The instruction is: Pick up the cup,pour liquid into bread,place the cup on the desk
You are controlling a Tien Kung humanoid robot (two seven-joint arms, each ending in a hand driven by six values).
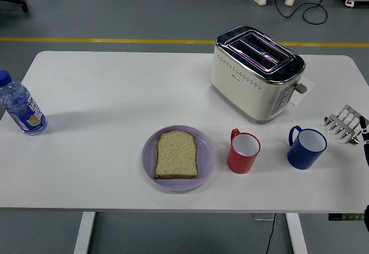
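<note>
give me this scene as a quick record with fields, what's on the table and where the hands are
surface: white table
bread: one slice of brown bread lying flat on a round lilac plate, front centre
cups: red mug right of the plate; blue mug further right; both upright, apart
toaster: cream and chrome two-slot toaster, behind the mugs
rack: metal toast rack, right edge
bottle: clear plastic bottle with blue cap, left edge
right hand: only a black sliver at the right border, touching nothing
left hand: not in view

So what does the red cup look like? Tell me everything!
The red cup is a shiny mug that looks like plastic, red outside and white inside, with a handle pointing to the far left. It stands upright on the white table, between the purple plate and the blue cup. Nothing touches it. No liquid shows inside.
</note>
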